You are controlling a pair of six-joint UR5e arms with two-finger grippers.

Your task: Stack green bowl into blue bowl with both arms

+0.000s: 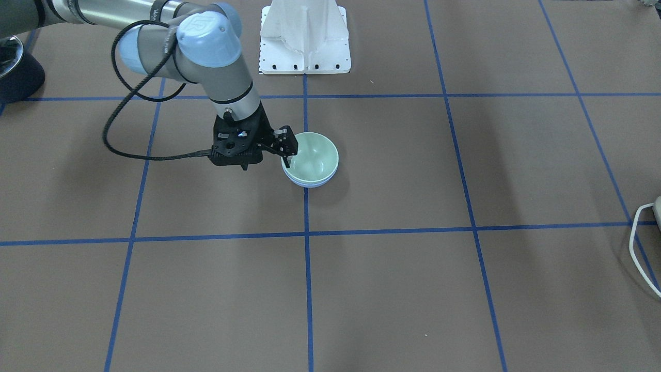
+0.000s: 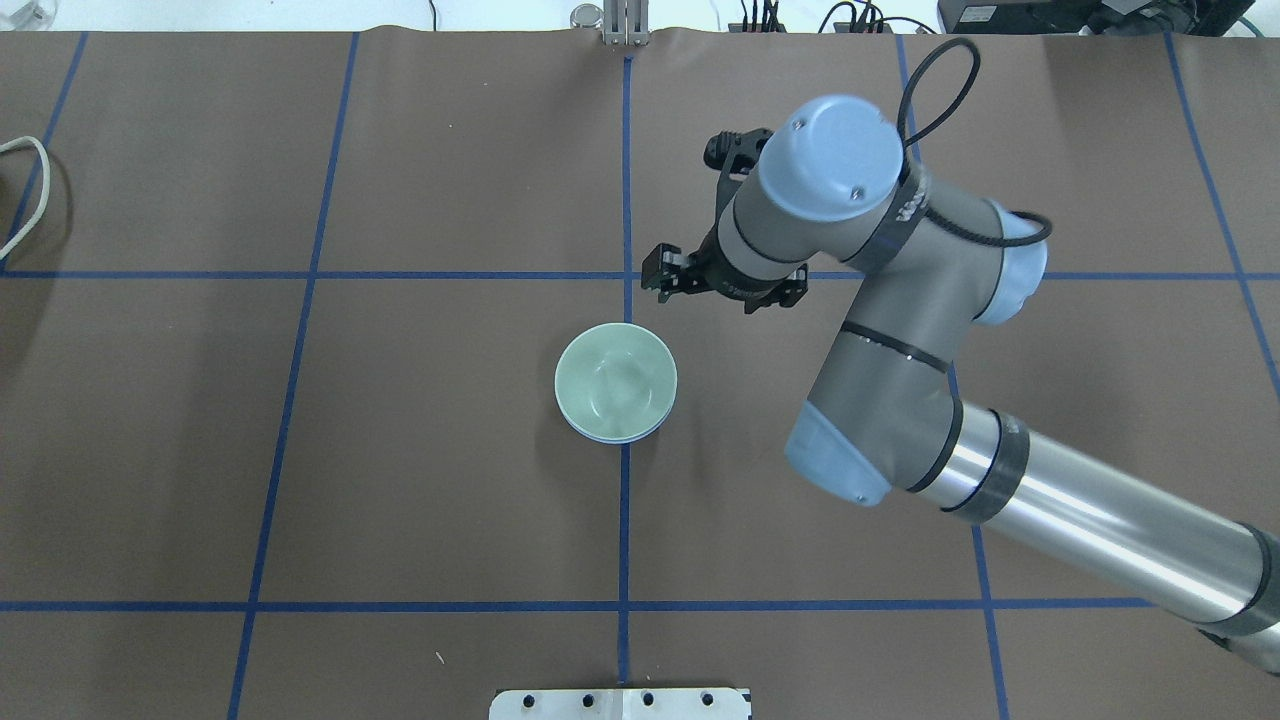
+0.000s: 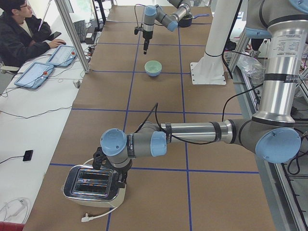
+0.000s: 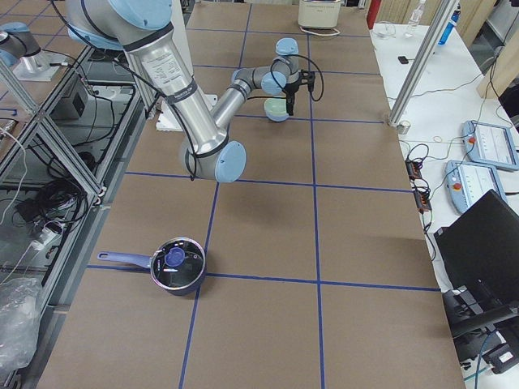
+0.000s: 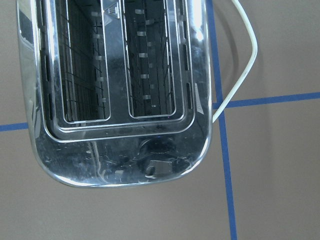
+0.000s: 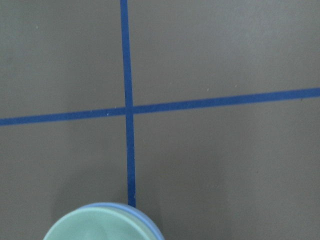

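green bowl (image 1: 312, 155) nested in blue bowl (image 1: 309, 184) | right gripper (image 1: 286, 157) raised beside blue bowl's robot-right rim, finger spacing unclear | left gripper (image 3: 109, 168) well apart, fingers unseen

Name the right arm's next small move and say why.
Probably draw the right gripper up and away from the bowls. The green bowl already sits nested in the blue bowl on the table, and the side view shows the gripper hanging above them, apart.
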